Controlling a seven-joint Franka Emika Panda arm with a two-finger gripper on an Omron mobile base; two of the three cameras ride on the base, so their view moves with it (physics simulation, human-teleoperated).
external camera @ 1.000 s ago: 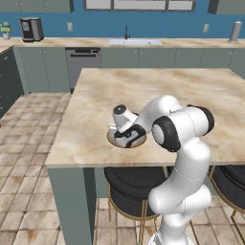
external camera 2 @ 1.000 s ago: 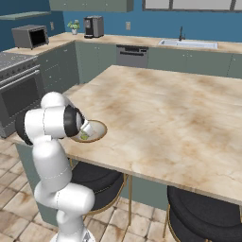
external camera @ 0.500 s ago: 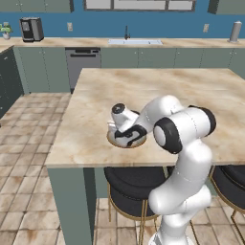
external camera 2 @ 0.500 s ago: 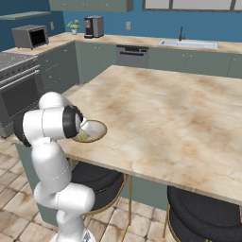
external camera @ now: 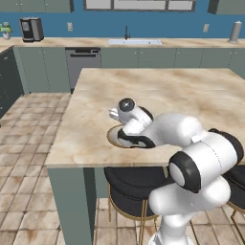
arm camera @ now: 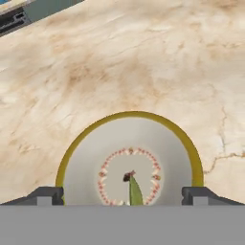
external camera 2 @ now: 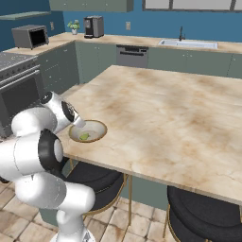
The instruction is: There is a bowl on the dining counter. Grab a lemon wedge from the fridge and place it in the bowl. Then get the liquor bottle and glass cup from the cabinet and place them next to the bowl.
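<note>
The bowl (arm camera: pixel 129 115), off-white inside with a tan-gold rim, sits near the front corner of the dining counter (external camera 2: pixel 165 104). The lemon wedge (arm camera: pixel 135 191), a small yellow-green sliver, lies free at the bowl's middle and shows again as the lemon wedge (external camera 2: pixel 85 136) in the right base view. My gripper (arm camera: pixel 122 195) hangs open just above the bowl, its fingertips (arm camera: pixel 48 194) spread wide on either side of the wedge and touching nothing. In the left base view my arm bends over the bowl (external camera: pixel 113 137) and covers most of it.
Dark round stools (external camera: pixel 131 184) (external camera 2: pixel 203 215) stand under the counter's front edge. The far wall counter carries a sink (external camera: pixel 134 42) and a coffee machine (external camera: pixel 31 28). A stove (external camera 2: pixel 19 82) and a microwave (external camera 2: pixel 30 35) are at the left.
The jaws have spread from nearly shut to wide open, and the lemon wedge lies loose in the bowl. The arm has bent lower at the elbow.
</note>
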